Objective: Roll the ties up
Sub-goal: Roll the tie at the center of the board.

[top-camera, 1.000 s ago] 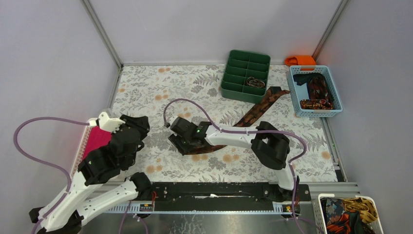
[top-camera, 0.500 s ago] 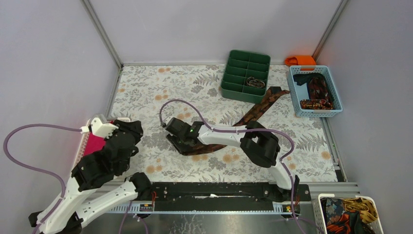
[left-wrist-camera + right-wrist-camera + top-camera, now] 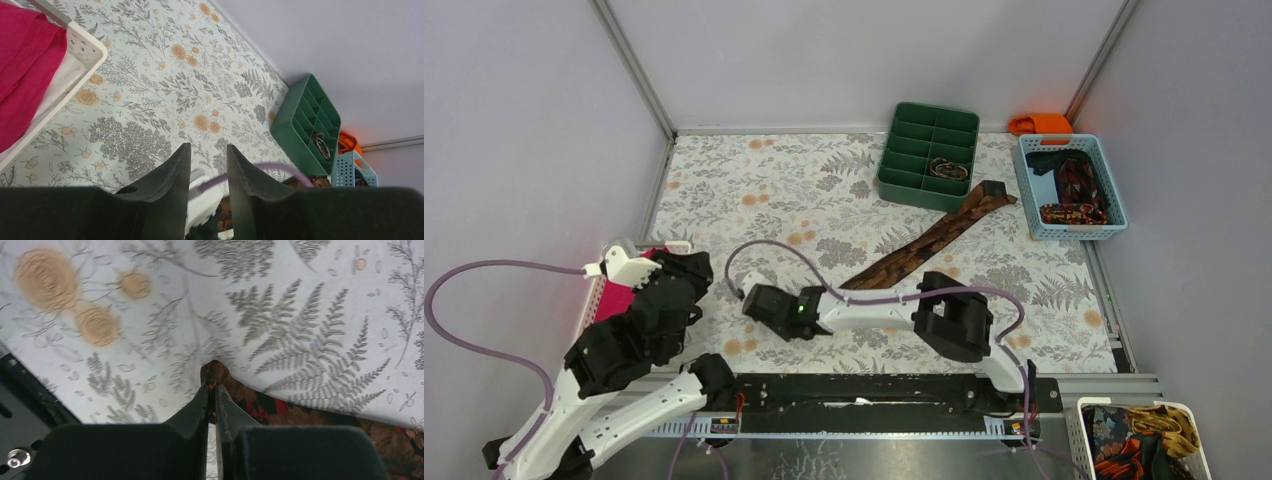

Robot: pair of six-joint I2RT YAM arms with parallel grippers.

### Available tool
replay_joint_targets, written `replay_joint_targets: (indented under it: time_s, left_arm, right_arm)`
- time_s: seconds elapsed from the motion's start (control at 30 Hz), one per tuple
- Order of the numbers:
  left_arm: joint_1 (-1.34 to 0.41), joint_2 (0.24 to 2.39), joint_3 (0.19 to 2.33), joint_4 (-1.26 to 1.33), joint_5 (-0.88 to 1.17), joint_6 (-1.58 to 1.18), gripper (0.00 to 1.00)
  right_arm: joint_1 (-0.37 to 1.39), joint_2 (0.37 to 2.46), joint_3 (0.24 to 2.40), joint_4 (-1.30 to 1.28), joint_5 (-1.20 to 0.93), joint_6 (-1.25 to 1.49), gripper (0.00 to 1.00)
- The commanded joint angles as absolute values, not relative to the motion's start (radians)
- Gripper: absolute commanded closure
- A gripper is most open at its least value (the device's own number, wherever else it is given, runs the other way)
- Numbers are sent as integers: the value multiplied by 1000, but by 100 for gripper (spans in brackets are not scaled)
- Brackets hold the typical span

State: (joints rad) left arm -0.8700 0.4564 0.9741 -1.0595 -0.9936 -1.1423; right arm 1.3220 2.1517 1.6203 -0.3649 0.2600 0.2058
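A brown tie (image 3: 924, 245) with orange-tan patterns lies stretched diagonally on the floral table, its wide end near the green tray (image 3: 904, 195). My right gripper (image 3: 762, 304) is low at the near centre-left. In the right wrist view the right gripper (image 3: 212, 386) is shut on the tie's narrow tip, with the tie (image 3: 300, 415) trailing off to the right. My left gripper (image 3: 692, 272) hovers at the left, beside the magenta cloth (image 3: 619, 295). In the left wrist view the left gripper (image 3: 209, 147) stands open with nothing between its fingers.
One rolled tie (image 3: 948, 168) sits in a compartment of the green tray. A blue basket (image 3: 1079, 234) at the right holds more ties, with an orange cloth (image 3: 1042, 123) behind it. A white bin (image 3: 1086, 408) of ties stands at the near right. The magenta cloth (image 3: 25, 65) lies in a white tray (image 3: 85, 47).
The right gripper closed on the tie's narrow end and dragged it toward the near left, pulling the tie straight. The left arm drew back slightly.
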Motion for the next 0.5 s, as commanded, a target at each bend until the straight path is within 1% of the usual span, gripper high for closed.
replay_joint_targets:
  time_s: [0.0, 0.07, 0.1, 0.13, 0.23, 0.33, 0.37, 0.4, 0.43, 0.47]
  left_arm:
    - [-873, 412, 994, -1089, -1000, -1145, 62]
    - [-874, 400, 988, -1089, -1003, -1141, 62]
    - [-873, 397, 983, -1089, -1003, -1138, 62]
    - [-873, 395, 979, -1089, -1005, -1136, 62]
    - [-872, 394, 963, -1088, -1007, -1132, 62]
    - [-873, 396, 952, -1088, -999, -1133, 62]
    - [-872, 396, 949, -1089, -996, -1136, 62]
    - [-873, 395, 947, -1089, -994, -1136, 62]
    - [-872, 396, 944, -1089, -992, -1138, 62]
    - [-873, 394, 941, -1089, -991, -1138, 62]
  right_arm:
    - [1407, 2119, 1595, -334, 386, 177, 93]
    - [1441, 2129, 1580, -328, 445, 170, 94]
    - [1457, 2135, 1571, -324, 484, 163, 96]
    - [1474, 2142, 1564, -324, 538, 158, 100]
    - [1507, 2170, 1555, -337, 661, 145, 100]
    - [1514, 2195, 1562, -372, 649, 163, 99]
    - [1514, 2199, 1555, -375, 636, 174, 96]
    - [1514, 2198, 1548, -368, 626, 182, 87]
    - [1514, 2195, 1526, -355, 617, 191, 75]
    - [1514, 2189, 1510, -343, 611, 197, 67]
